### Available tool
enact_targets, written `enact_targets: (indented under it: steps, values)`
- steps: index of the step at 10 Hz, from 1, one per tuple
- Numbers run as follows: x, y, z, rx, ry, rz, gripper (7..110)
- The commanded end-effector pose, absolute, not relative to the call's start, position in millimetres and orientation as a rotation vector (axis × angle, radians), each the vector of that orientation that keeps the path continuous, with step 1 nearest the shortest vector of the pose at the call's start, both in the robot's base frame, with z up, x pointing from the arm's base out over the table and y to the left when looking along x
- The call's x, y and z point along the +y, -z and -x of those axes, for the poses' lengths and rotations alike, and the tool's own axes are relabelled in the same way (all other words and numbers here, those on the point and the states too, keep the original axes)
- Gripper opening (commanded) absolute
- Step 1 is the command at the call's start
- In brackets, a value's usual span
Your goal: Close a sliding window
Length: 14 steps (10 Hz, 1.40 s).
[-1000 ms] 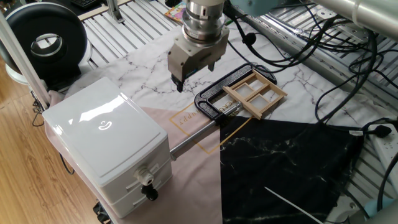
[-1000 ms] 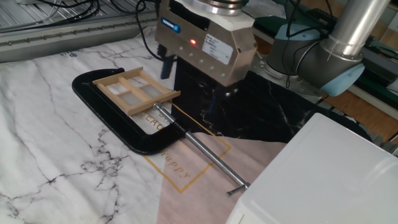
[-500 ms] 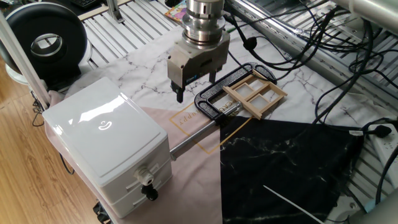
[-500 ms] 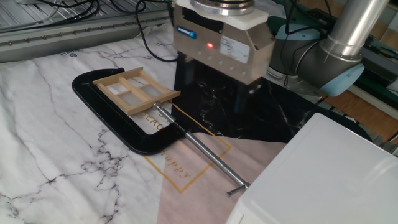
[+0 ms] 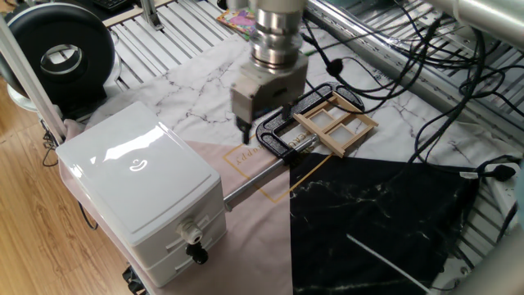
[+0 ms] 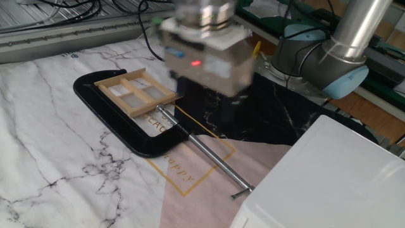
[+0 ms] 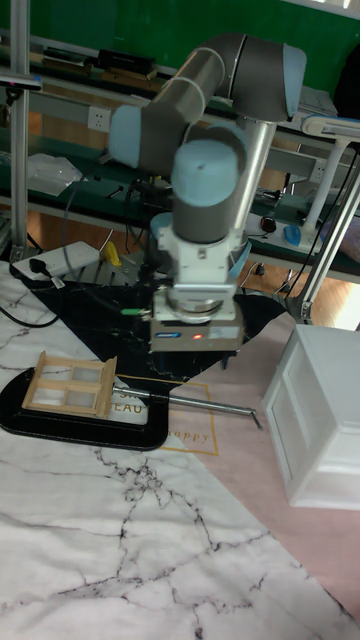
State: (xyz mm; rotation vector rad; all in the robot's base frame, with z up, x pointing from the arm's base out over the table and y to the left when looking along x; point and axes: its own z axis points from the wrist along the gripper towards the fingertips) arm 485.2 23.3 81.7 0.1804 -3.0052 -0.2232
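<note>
- The gripper [image 5: 264, 131] is seen above the mat, pointing down, with nothing gripped; motion blur leaves it unclear whether the fingers are spread or closed.
- The sliding window [image 5: 336, 123] lies flat just beside the gripper, its tan four-pane frame resting on a black C-clamp.
- A metal rod [image 6: 205, 154] runs from the clamp's edge across the mat, passing close under the gripper.
- The white box [image 5: 143, 192] is set well apart from the window, on the gripper's opposite side.
</note>
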Motion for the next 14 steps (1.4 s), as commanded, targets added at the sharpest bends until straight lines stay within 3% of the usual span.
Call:
enact_targets:
  steps: [1,2,3,6,7,8,9,10,11,12,13,14]
  values:
    - [-33,-67,-492,-3.024,0.198,-0.287,22]
    - [-47,-72,-494,-3.016,0.212,-0.292,22]
    - [-60,-76,-494,-2.995,0.231,-0.279,44]
    - [-82,-78,-486,-2.945,0.217,-0.269,44]
    - [-84,-75,-504,-3.017,0.203,-0.301,44]
    - [-67,-77,-507,-3.024,0.305,-0.294,44]
    - [-54,-80,-508,-3.024,0.384,-0.303,66]
    - [-55,-81,-498,-2.976,0.392,-0.451,66]
    - [-35,-91,-475,-2.867,0.544,-0.572,66]
    - [-35,-100,-448,-2.735,0.586,-0.701,22]
    - [-51,-103,-428,-2.631,0.532,-0.791,22]
    - [-60,-103,-423,-2.582,0.513,-0.911,44]
